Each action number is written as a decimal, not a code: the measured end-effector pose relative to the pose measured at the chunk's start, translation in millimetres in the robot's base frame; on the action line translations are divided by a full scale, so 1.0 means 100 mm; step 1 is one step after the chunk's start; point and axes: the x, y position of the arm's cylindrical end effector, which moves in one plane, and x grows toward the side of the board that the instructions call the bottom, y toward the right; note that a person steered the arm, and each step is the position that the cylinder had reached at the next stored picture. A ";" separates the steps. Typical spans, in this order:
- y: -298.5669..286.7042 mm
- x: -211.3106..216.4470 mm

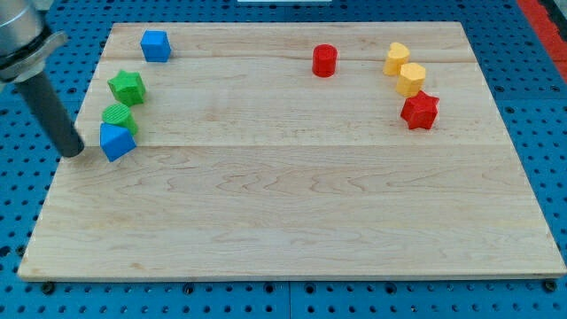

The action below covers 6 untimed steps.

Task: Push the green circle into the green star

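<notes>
Near the left edge of the pale wooden board, my tip rests on the surface just to the view's left of the blue triangular block, very close to it, though whether they touch cannot be told. The arm carries no claw, only the straight dark rod, so there is nothing to spread or pinch.

The green circle block sits just above the blue triangular block and touches it. The green star block lies just above the green circle, toward the top-left corner, close to it with a narrow gap between them. A blue cube block stands at the top-left corner, apart from the green pair.

Along the top edge, right of centre, stands a red cylinder block. Toward the top-right corner, two yellow blocks cluster: a yellow heart-like block and, just below it and touching, a yellow hexagonal block. Just below these sits a red star block.
</notes>
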 end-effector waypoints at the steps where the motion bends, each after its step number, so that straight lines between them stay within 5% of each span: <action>1: 0.11 0.20; 2: 0.49 0.21; 6: 0.49 -1.19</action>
